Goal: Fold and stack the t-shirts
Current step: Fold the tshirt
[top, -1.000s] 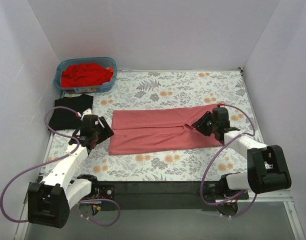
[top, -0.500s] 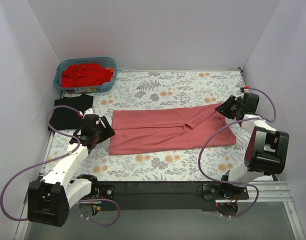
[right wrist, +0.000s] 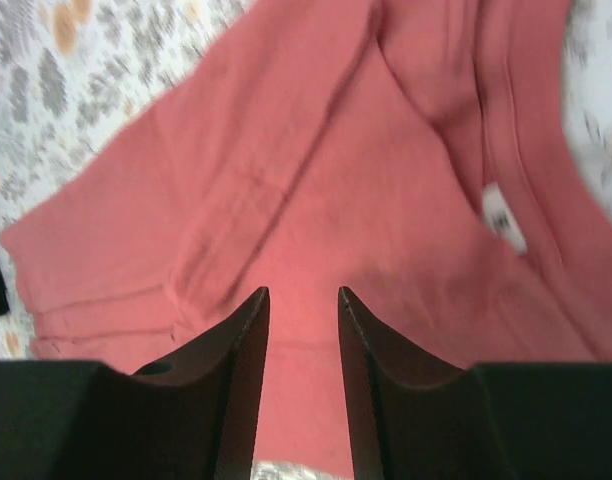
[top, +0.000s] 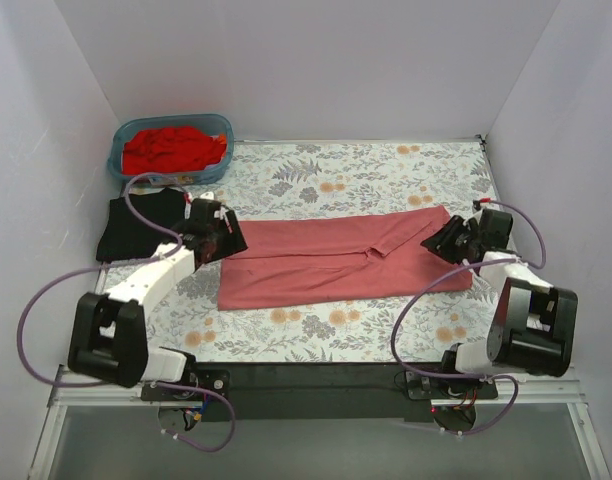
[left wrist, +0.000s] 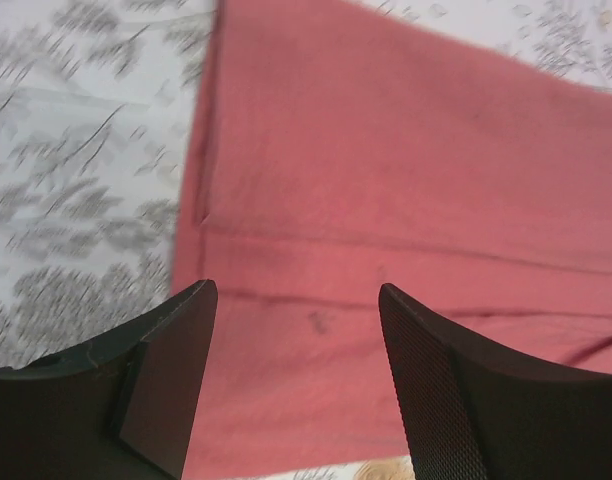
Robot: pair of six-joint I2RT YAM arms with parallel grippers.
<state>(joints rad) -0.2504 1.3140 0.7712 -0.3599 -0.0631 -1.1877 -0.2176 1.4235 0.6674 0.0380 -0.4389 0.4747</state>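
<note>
Left fingers [left wrist: 171, 370] stand wide at the salmon-pink t-shirt [top: 336, 262]; right fingers [right wrist: 236, 380] are narrowly parted and empty. To my eye, each should pinch all layers at an end corner before folding.

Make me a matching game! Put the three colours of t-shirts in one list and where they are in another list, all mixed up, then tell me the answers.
Things:
1. pink t-shirt
2. black t-shirt
3. red t-shirts

Places:
A. piled inside the blue bin at the far left corner
B. spread flat across the middle of the table
C. lying at the table's left edge, just in front of the bin

Pairs: 1-B, 2-C, 3-A.
</note>
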